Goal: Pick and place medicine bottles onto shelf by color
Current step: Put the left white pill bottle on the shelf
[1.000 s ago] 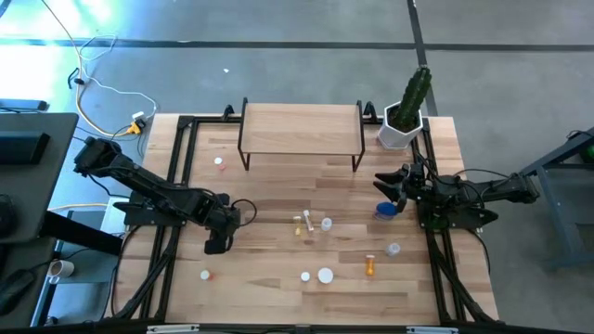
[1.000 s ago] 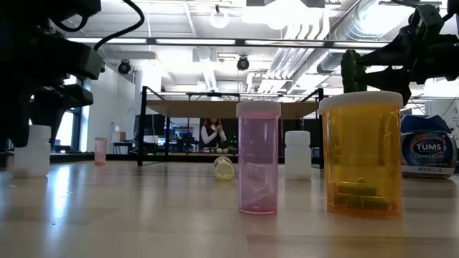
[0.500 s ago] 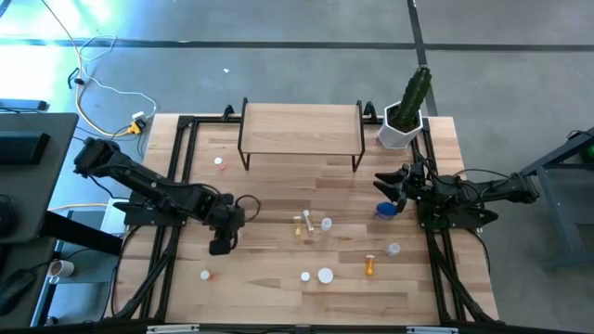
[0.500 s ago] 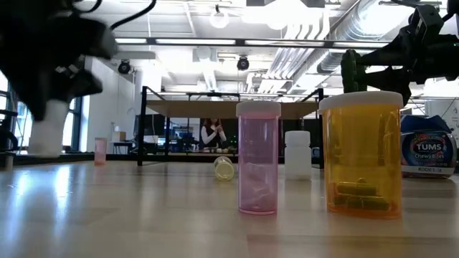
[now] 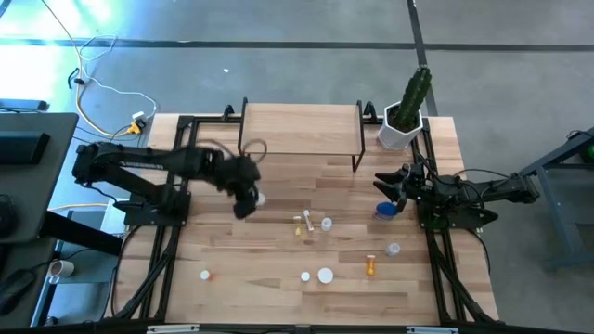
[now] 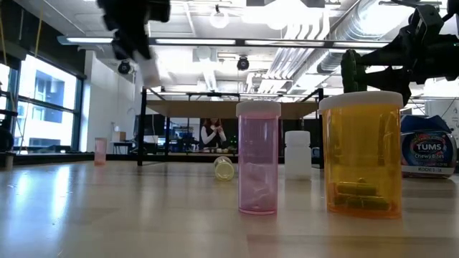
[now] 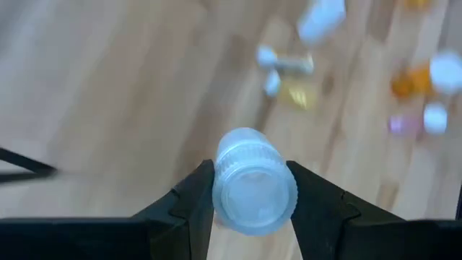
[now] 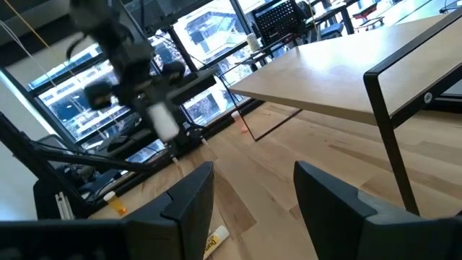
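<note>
A small white bottle with a ribbed cap sits clamped in the left hand, raised above the worktop near the shelf, seemingly translucent in the wrist view, while the right hand rests spread and empty beside the blue jar.

About eleven medicine bottles were in sight: one white bottle carried above the tabletop and some ten more on it, among them one blue jar and one orange bottle. There were also one shelf, one potted cactus and two arms.
</note>
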